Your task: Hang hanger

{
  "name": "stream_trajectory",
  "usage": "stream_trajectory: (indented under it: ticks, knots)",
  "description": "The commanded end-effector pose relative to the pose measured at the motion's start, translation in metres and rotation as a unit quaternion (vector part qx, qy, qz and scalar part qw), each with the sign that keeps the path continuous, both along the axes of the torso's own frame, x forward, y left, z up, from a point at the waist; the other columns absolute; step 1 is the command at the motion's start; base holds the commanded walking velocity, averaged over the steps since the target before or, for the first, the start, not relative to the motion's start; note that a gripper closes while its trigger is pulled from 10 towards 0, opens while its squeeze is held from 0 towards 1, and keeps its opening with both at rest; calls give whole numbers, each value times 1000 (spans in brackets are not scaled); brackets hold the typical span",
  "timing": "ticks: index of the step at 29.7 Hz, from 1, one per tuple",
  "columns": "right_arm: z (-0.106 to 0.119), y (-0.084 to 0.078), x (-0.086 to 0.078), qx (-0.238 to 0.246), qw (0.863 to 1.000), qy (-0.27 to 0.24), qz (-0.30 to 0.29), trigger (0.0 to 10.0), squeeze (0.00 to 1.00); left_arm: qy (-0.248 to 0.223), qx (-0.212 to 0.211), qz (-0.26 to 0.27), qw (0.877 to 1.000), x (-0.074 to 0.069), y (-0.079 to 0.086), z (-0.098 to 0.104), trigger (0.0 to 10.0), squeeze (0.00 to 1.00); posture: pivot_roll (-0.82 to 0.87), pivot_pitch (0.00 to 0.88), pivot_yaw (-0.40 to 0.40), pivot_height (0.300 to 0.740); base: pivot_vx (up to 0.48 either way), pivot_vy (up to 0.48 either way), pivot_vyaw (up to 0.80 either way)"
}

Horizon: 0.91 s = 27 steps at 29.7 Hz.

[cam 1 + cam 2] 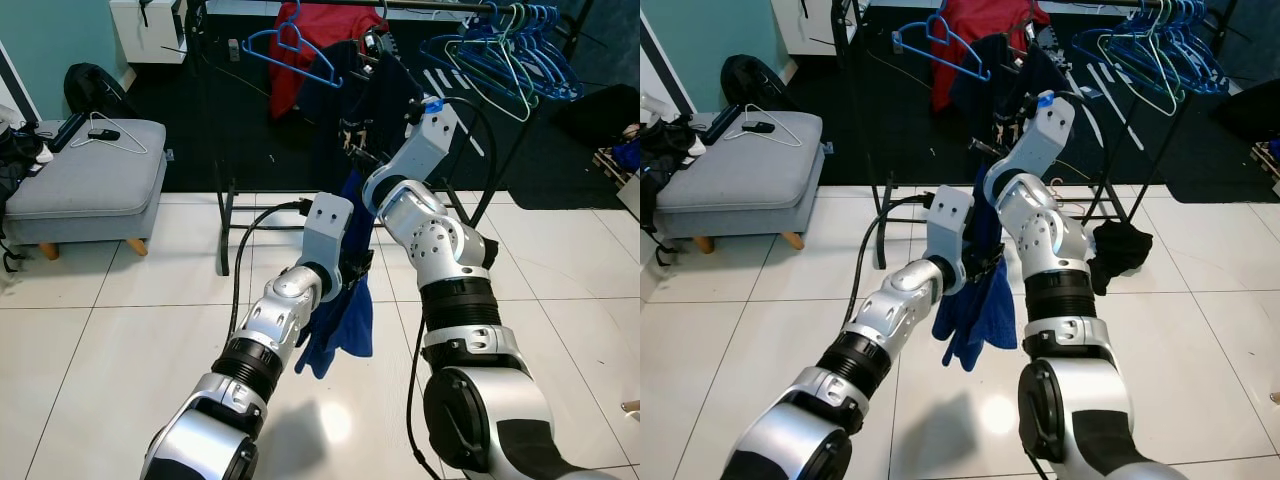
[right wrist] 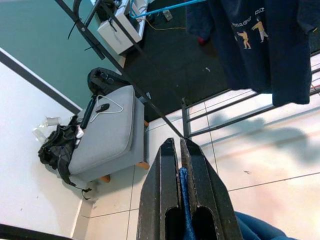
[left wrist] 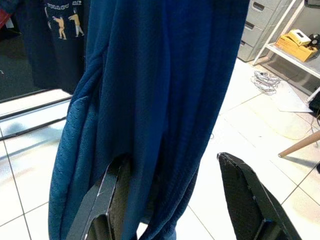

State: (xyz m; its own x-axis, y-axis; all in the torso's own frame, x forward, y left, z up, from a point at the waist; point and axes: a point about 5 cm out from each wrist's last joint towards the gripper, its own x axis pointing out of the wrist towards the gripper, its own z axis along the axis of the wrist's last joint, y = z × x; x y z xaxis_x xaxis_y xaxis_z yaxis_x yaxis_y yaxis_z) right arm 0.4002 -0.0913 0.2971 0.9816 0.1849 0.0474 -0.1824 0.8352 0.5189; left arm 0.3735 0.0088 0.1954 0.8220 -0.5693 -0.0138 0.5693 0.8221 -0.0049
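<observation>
Blue garment pinched in right gripper fingers.

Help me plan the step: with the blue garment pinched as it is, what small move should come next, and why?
Probably move the left gripper in to grip the hanging garment, while the right gripper holds still. The right gripper's fingers are shut on the blue garment, which hangs low beside the open left gripper, well below the rail where the blue hangers hang.

Head stereo pair looks fwd/down; both share clothes rack; wrist cams close-up along jaws.
</observation>
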Motion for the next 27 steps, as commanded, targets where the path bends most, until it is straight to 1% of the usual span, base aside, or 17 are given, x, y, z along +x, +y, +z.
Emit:
stream_trajectory:
  ticks: [1,6,8,11,12,13,14,15,16,17,18,20,21,27]
  knots:
    - [6,2,-1,-3,1000,-11,2,0,0,5,-6,-10,1000,-3,-7,0,10000,0,-116,193,-63,740,0,0,0]
    - [6,3,-1,-2,1000,-11,2,0,0,6,-1,6,1000,-2,-6,-1,10000,0,-113,192,-62,740,0,0,0]
    - [7,5,-2,0,1000,-11,4,0,0,12,10,58,998,5,-1,-2,10000,0,-114,190,-60,740,0,0,0]
    - [7,5,-2,0,1000,-11,4,0,0,12,10,58,998,5,-1,-2,10000,0,-114,190,-60,740,0,0,0]
    - [7,6,-2,1,1000,-11,4,0,0,14,13,77,997,7,1,-2,10000,0,-114,190,-60,740,0,0,0]
    - [7,6,-2,1,1000,-11,4,0,0,14,13,77,997,7,1,-2,10000,0,-114,190,-60,740,0,0,0]
    - [7,6,-2,3,1000,-11,5,0,0,18,7,104,994,11,3,-1,10000,0,-114,189,-59,740,0,0,0]
    - [7,6,-2,3,1000,-11,5,0,0,18,7,104,994,11,3,-1,10000,0,-114,189,-59,740,0,0,0]
    - [6,7,-3,4,1000,-11,6,0,0,20,-1,124,992,13,4,2,10000,0,-112,187,-58,740,0,0,0]
    - [6,7,-3,4,1000,-11,6,0,0,20,-1,124,992,13,4,2,10000,0,-112,187,-58,740,0,0,0]
    - [6,8,-3,5,1000,-10,7,0,0,27,-14,141,990,14,3,4,10000,0,-110,185,-57,740,0,0,0]
    - [6,8,-3,5,1000,-10,7,0,0,27,-14,141,990,14,3,4,10000,0,-110,185,-57,740,0,0,0]
    - [6,9,-4,7,1000,-10,8,0,0,37,-29,151,987,15,1,5,10000,0,-111,183,-54,740,0,0,0]
    - [5,10,-4,8,1000,-10,8,0,0,46,-41,153,986,14,-2,5,10000,0,-110,181,-50,740,0,0,0]
